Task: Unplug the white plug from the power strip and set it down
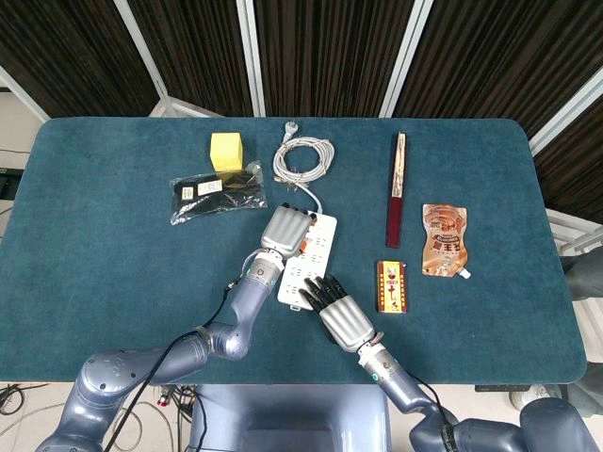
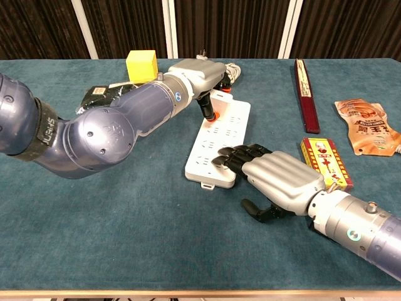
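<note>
The white power strip (image 1: pixel 311 252) (image 2: pixel 224 133) lies slanted at the table's middle. My left hand (image 1: pixel 285 231) (image 2: pixel 196 74) covers its far end, dark fingers (image 2: pixel 206 110) reaching down beside the orange switch. The white plug is hidden under that hand, so a grip on it cannot be confirmed. My right hand (image 1: pixel 339 315) (image 2: pixel 276 177) lies palm down at the strip's near end, its fingertips (image 2: pixel 227 157) pressing on the strip and holding nothing. A white cable coil (image 1: pixel 301 155) sits behind the strip, its cord running to the far end.
A yellow block (image 1: pixel 226 151) and a black packet (image 1: pixel 217 191) lie at the back left. A long dark red box (image 1: pixel 398 188), an orange pouch (image 1: pixel 444 240) and a small red and yellow box (image 1: pixel 391 285) lie to the right.
</note>
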You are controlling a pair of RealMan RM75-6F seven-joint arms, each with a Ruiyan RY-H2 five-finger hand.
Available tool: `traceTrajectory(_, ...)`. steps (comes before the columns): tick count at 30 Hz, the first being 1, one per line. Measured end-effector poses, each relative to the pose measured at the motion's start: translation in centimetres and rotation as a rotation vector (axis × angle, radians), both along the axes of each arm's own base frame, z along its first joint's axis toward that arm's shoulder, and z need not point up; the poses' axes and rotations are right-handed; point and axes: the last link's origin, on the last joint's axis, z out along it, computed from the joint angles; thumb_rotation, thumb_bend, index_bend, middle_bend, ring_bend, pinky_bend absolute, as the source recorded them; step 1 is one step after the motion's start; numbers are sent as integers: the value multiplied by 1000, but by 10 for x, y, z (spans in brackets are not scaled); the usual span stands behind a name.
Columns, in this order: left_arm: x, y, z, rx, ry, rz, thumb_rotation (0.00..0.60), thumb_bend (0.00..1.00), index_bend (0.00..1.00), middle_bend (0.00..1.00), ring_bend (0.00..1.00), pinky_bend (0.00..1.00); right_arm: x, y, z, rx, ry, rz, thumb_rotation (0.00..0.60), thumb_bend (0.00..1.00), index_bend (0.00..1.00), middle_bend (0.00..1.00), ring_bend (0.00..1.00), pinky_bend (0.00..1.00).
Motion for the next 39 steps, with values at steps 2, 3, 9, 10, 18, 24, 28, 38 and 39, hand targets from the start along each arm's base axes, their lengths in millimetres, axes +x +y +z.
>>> traceTrajectory(2,0,0,0,-1,4,-2,600,338,836,906,462,359,0,0,0,-1,-1,0,600,509,123,75,44,42)
traceTrajectory(3,0,0,-1,-2,3,-1,600,338,837,906,464,362,0,0,0,-1,-1,1,600,509,123,75,44,42)
traceTrajectory(9,3,-2,-2,-12,-10,0,600,338,839,907,476,384,1,1,-1,2,-1,2,600,509,123,75,45,42)
traceTrajectory(10,3,-2,-2,-14,-10,-2,600,338,839,907,476,384,1,1,-1,2,-1,3,600,509,123,75,45,42)
traceTrajectory(18,7,-5,-3,-27,-14,-15,600,338,840,908,509,430,2,2,-1,4,-3,5,600,509,123,75,45,42)
traceTrajectory(24,6,-6,-2,-29,-16,-15,600,338,841,908,536,463,2,2,-1,5,-4,4,600,509,123,75,45,42)
traceTrajectory(28,4,-5,0,-28,-14,-10,600,338,841,908,582,498,2,3,-1,7,-4,5,600,509,124,75,45,42)
traceTrajectory(38,0,-1,6,-20,-15,-5,600,338,841,909,622,539,1,3,-2,10,3,1,600,509,125,75,45,42)
traceTrajectory(39,0,-1,7,-18,-15,-2,600,338,841,909,623,544,1,3,-2,10,4,0,600,509,125,75,45,42)
